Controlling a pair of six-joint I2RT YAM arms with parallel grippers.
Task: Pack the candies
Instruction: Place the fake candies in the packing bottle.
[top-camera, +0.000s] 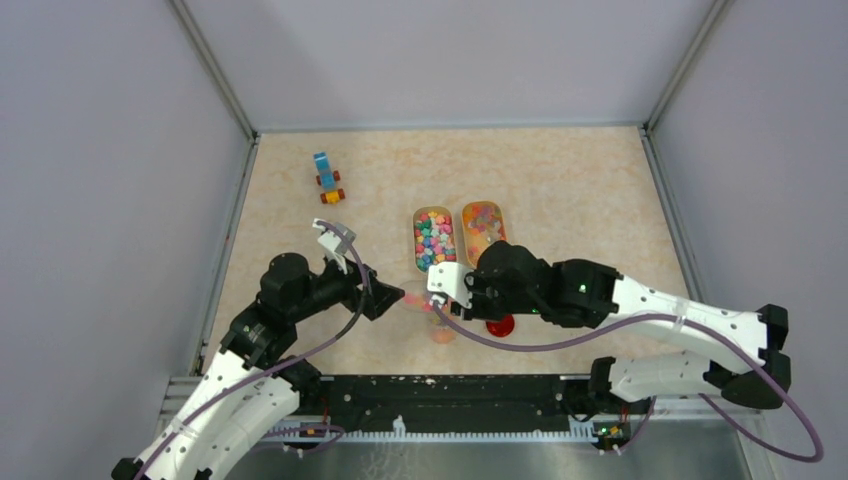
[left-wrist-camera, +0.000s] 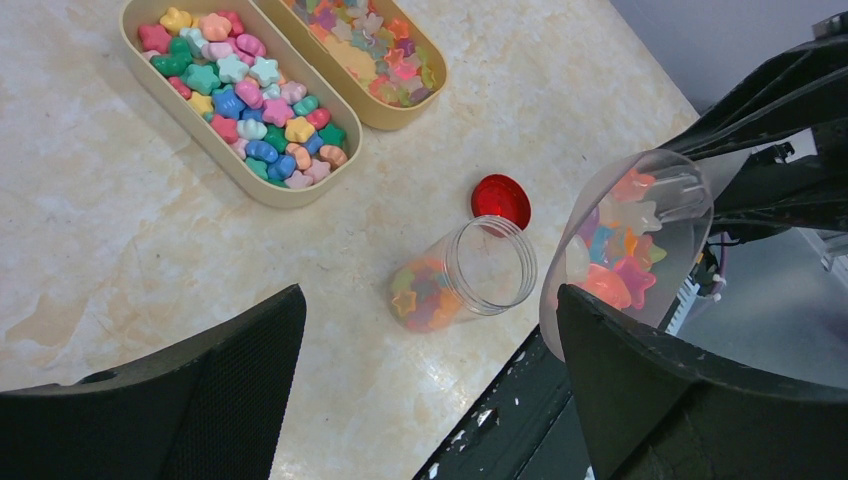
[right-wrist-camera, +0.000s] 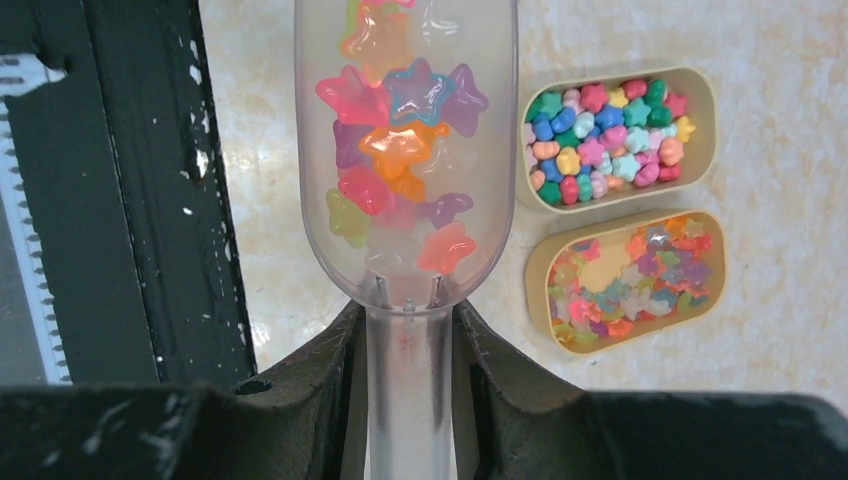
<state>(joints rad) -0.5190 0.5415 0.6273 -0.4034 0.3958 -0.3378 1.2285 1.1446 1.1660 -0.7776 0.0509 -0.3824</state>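
The candies are small multicoloured stars. Opaque ones fill one tan tray (top-camera: 434, 240) (left-wrist-camera: 290, 190) (right-wrist-camera: 700, 160); translucent ones lie in the tray beside it (top-camera: 483, 222) (left-wrist-camera: 375, 115) (right-wrist-camera: 640, 340). More candies (right-wrist-camera: 400, 150) sit in a clear scoop (left-wrist-camera: 628, 245), and my right gripper (right-wrist-camera: 405, 330) (top-camera: 441, 284) is shut on its handle. The scoop hangs above the table's near edge, next to an open clear jar (left-wrist-camera: 470, 278) (top-camera: 441, 331) with some candies at its bottom. My left gripper (left-wrist-camera: 430, 400) (top-camera: 383, 300) stands wide open and empty, just left of the scoop.
A round red lid (left-wrist-camera: 501, 198) (top-camera: 499, 326) lies on the table right of the jar. A blue-and-orange toy vehicle (top-camera: 327, 178) stands at the back left. The black rail (right-wrist-camera: 150, 200) runs along the table's near edge. Grey walls close in three sides.
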